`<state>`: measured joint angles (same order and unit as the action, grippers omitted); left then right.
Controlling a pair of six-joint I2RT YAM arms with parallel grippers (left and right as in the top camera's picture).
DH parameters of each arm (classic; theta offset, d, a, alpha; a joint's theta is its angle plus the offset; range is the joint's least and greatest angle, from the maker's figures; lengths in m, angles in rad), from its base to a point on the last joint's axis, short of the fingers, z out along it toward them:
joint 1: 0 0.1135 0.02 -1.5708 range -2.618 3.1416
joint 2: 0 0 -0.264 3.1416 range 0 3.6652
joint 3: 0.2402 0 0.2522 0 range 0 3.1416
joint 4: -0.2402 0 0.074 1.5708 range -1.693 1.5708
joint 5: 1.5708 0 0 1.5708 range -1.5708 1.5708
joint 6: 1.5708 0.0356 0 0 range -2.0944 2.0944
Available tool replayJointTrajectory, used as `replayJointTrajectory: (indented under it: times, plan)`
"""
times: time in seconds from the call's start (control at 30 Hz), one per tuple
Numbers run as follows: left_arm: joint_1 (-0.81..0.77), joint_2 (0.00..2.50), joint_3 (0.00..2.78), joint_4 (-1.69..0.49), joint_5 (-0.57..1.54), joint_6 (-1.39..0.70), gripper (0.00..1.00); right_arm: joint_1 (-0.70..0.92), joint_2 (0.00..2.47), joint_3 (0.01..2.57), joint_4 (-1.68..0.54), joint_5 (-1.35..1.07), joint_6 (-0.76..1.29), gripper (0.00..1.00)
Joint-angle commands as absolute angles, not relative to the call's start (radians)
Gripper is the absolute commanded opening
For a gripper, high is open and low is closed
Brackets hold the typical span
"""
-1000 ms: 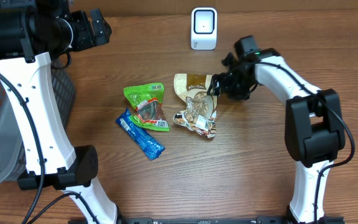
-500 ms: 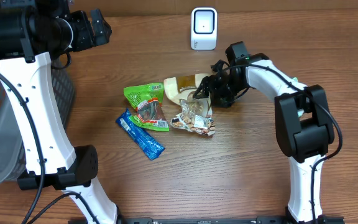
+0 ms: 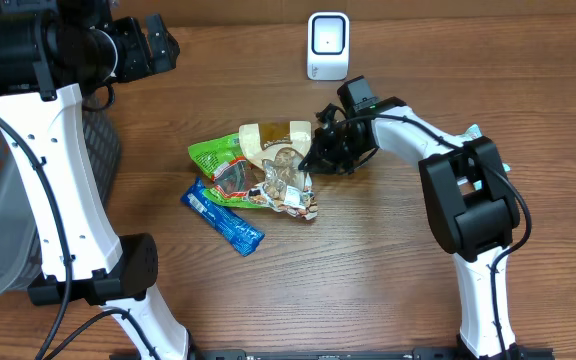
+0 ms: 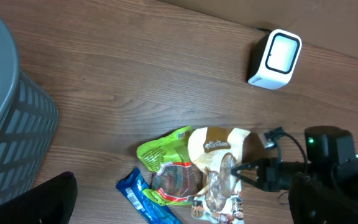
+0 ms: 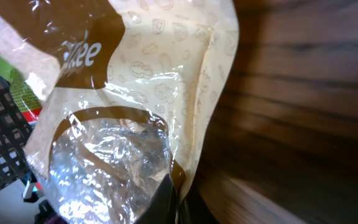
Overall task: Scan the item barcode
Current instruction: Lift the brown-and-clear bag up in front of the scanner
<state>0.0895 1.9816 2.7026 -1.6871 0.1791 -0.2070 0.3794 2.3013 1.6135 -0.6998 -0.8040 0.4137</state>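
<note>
Cream-and-brown crinkly plastic snack pouch (image 3: 271,150): mid-table, partly over green foil packet (image 3: 211,157), long axis far-to-near. Right claw (image 3: 316,157) at pouch's right edge, closed, apparently pinching film. White boxy barcode scanner (image 3: 328,45) beyond claw, far side. Left claw (image 3: 160,42) spread wide, empty, well apart.

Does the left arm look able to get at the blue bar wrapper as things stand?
Probably yes. The blue bar wrapper lies uncovered at the pile's front edge, the right gripper is shut on the beige bag farther back, and the left gripper stands open.
</note>
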Motion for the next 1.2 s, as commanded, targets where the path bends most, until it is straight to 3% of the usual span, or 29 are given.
replayJointTrajectory:
  times: [0.0,0.17,0.4,0.57,0.9,1.17]
  plan:
    - [0.090,1.990,2.703,-1.687,0.173,-0.202,1.00,0.348,2.140,1.604,-0.710,-0.832,0.356,0.04]
    - [0.090,1.990,2.703,-1.687,0.173,-0.202,1.00,0.347,1.988,1.604,-0.757,-0.869,0.336,0.04]
    - [0.090,1.990,2.703,-1.687,0.173,-0.202,1.00,0.331,1.961,1.604,-0.834,-0.885,0.316,0.04]
    - [0.090,1.990,2.703,-1.687,0.173,-0.202,1.00,0.282,1.943,1.605,-0.731,-1.219,0.317,0.04]
    - [0.090,1.990,2.703,-1.687,0.173,-0.202,1.00,0.159,1.863,1.605,-0.703,-1.570,0.319,0.04]
    - [0.091,1.990,2.703,-1.687,0.173,-0.202,1.00,0.135,1.858,1.624,-0.703,-1.570,0.395,0.04]
